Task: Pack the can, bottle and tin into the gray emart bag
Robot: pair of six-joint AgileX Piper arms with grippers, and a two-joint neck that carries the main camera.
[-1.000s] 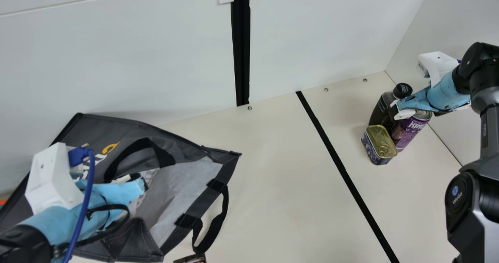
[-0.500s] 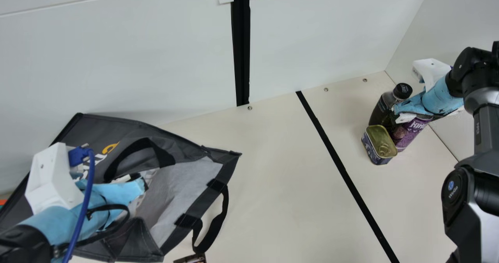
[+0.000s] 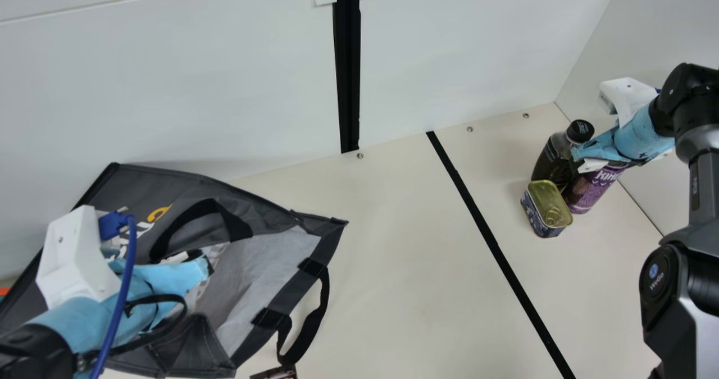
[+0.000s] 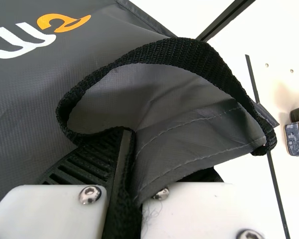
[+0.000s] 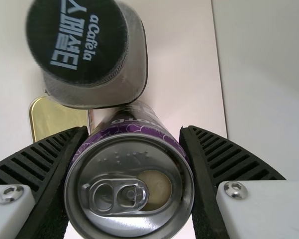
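a: what's the right hand (image 3: 582, 162) got?

b: the can (image 3: 592, 191), the purple one. in the right wrist view ribbed fingers press it from both sides, and you see its metal top with the pull tab. whether its base touches the table (image 3: 393, 289), i can't tell.

a: and the left hand (image 3: 196, 271)?

b: clamped on the gray emart bag (image 3: 261, 264). the left wrist view shows cloth pinched in it, with a black strap (image 4: 199, 55) looping above. the main view takes in the bag's pale lining, and a second strap (image 3: 319, 311) hanging past the rim.

a: bottle and tin?

b: the bottle (image 3: 553, 157) stands upright just beside the can; the right wrist view looks down on its dark cap. the tin (image 3: 547, 202) sits close to both.

a: any room to move?

b: tight at the right: a white wall (image 3: 657, 191) meets the table near the can, with the bottle and tin crowding the other side. between them and the bag there's a broad stretch of table, crossed by a black line (image 3: 494, 244).

a: count for me?

b: one can, one bottle, one tin, one bag. three screw heads (image 3: 469, 129) along the table's far edge. one small boxy thing (image 3: 276, 373) near the bag, cut off by the main view's lower edge, too little to name.
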